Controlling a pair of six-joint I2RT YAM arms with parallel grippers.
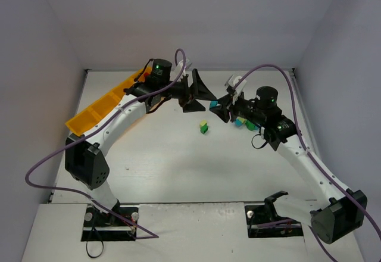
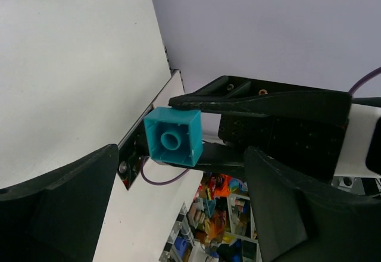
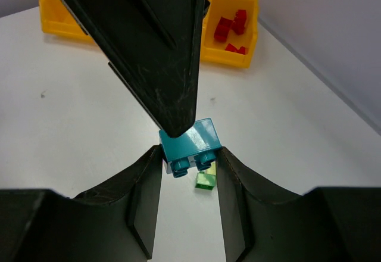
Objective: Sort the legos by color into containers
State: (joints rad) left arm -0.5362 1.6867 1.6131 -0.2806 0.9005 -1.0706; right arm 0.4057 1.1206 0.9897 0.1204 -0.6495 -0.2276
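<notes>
**Mid-air handoff of teal brick: drop risk**

Back-left corner of counter (image 1: 178,178): the orange tray (image 1: 95,112) lies slanted from the left edge twd the back edge. The right-wrist view shows red bricks (image 3: 231,25) in one compartment.

Centre, nr the back edge, above the counter: left pincer (image 1: 205,100) is spread wide and grips nothing. The teal brick (image 2: 174,137) sits in the gap betw its fingers. In the right-wrist view one finger's tip reaches the brick's top; touching or just shy, can't tell.

Just right of it: right pincer (image 3: 189,159) is clamped on the teal brick, a finger on each side. The brick is off the counter and well apart from the tray.

Below, mid-counter: a yellow-green and green pair (image 1: 204,127). Further right, by the right arm: loose bricks (image 1: 243,122), blue and green, partly hidden.

Risks, as I judge them:
- Right pincer lets go before the left has closed, so the brick falls, prob. bounces into the pair below and scatters them.
- Left finger presses on the brick's top and levers it out of the right's hold.
- Left closes off-centre on a corner and the smooth plastic squirts out.
- Fingers of both arms are v. close, so a small misalignment means a clash.
- Teal brick dropped in w/ the reds means a wrong sort.
</notes>
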